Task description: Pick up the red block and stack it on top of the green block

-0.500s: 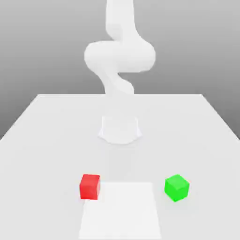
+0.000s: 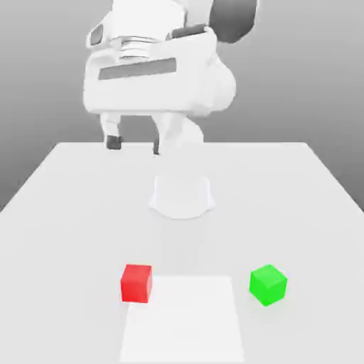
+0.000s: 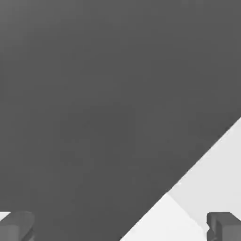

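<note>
- A white robot arm (image 2: 151,78) reaches over the far part of a pale worktop (image 2: 298,213), its gripper (image 2: 135,145) empty and spread open above the surface.
- The gripper's 2 dark fingertips (image 2: 114,143) point downward, well apart from each other and well above both blocks.
- The red block (image 2: 136,284), 1 of 2 small cubes, sits on the worktop toward the exterior view's left, at the far corner of a white rectangle (image 2: 182,320).
- The green block (image 2: 268,285) rests on the worktop toward the exterior view's right, beside the white rectangle and apart from it, turned so that 1 upright edge faces forward.
- The 2 blocks stand well apart, on opposite sides of the rectangle, neither stacked on the other.
- Behind them, the arm's base (image 2: 182,197) stands on the worktop.
- In the hand view, a broad dark gray area meets paler surfaces along 1 slanting edge.
</note>
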